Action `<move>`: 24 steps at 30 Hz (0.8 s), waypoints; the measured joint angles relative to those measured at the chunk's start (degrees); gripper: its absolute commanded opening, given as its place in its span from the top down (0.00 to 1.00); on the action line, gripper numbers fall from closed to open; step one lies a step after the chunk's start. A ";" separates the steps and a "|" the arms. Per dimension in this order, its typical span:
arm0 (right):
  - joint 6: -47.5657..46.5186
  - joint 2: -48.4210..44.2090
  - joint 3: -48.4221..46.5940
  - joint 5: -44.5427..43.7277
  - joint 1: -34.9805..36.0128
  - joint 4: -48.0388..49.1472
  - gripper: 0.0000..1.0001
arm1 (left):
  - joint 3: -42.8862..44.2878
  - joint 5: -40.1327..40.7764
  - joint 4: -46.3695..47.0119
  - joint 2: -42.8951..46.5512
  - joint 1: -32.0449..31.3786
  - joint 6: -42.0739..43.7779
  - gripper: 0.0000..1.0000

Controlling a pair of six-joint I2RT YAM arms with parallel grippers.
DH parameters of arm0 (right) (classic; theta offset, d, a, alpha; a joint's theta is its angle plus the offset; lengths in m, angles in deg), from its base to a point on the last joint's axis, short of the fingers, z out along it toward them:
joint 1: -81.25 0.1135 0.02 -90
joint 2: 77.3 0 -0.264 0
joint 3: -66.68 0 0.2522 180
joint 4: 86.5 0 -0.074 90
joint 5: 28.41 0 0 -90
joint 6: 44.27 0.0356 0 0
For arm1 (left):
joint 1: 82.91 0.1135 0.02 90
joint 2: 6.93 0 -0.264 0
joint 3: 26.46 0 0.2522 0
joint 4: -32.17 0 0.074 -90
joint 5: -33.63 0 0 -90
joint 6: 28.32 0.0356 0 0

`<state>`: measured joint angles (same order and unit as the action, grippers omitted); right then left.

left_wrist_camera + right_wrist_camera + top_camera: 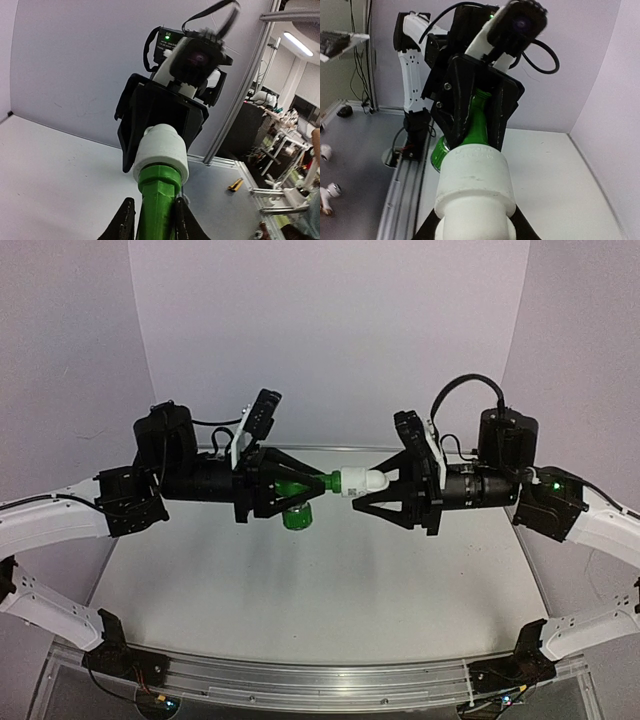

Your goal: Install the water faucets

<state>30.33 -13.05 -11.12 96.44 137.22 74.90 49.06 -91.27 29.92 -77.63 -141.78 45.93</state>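
Note:
Above the middle of the table, the green tap (pixel 300 490) and the white fitting (pixel 362 481) meet end to end between my two arms. My left gripper (pixel 297 487) is shut on the tap's green body (pixel 159 200), its ribbed knob (pixel 297 517) hanging below. My right gripper (pixel 372 483) is shut on the fitting's narrow end (pixel 475 220). The white fitting's wide collar (pixel 161 151) sits over the tap's tip, and the green neck (pixel 479 125) runs from it into the left fingers (pixel 460 105).
The white table (pixel 320 590) lies below both arms, with white walls behind and at the sides. An aluminium rail (pixel 300 680) runs along the near edge. Outside the cell lie a yellow tool (pixel 235 185) and small white fittings (pixel 326 150).

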 measured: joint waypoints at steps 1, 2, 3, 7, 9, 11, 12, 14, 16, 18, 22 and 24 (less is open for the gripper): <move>3.87 0.49 -0.43 0.82 -0.01 0.03 0.70 | -0.43 1.22 -0.19 0.74 -0.29 2.26 1.00; 6.88 0.94 -0.77 1.52 -0.01 0.10 0.68 | -0.91 2.41 -0.45 1.51 -0.58 4.58 1.00; 10.20 1.56 -1.11 2.35 -0.01 0.17 0.66 | -1.43 3.64 -0.73 2.24 -0.87 6.96 1.00; 22.33 3.71 -1.82 5.49 -0.16 0.74 0.38 | -3.07 8.57 -2.28 4.44 -1.87 15.77 1.00; 26.58 4.32 -1.93 7.08 -0.27 0.93 0.21 | -3.18 10.57 -3.42 4.70 -2.05 18.29 1.00; 29.00 4.53 -2.11 8.34 -0.36 0.77 0.12 | -3.16 12.09 -4.58 4.70 -2.17 19.45 1.00; 29.53 4.55 -2.36 8.52 -0.35 0.50 0.09 | -3.13 12.46 -4.97 4.70 -2.20 19.64 1.00; 28.69 4.56 -3.38 8.77 -0.34 -0.85 0.05 | -2.90 12.81 -5.52 4.70 -2.23 19.11 1.00; 25.29 4.53 -5.01 7.60 -0.31 -2.80 0.02 | -2.62 12.88 -5.67 4.70 -2.20 17.48 1.00; 19.76 4.17 -6.64 5.11 -0.30 -3.88 0.02 | -2.21 12.90 -6.58 4.70 -2.14 14.95 1.00; 4.02 0.09 -7.70 -1.29 -0.22 -4.19 0.02 | -2.08 12.72 -9.86 4.69 -1.76 9.48 1.00; -5.40 -2.86 -7.70 -4.34 -0.16 -4.16 0.02 | -2.08 12.48 -10.97 4.68 -1.59 6.76 1.00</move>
<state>24.93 -15.91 -18.82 92.09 137.06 70.74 46.98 -78.79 18.95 -72.95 -143.37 52.69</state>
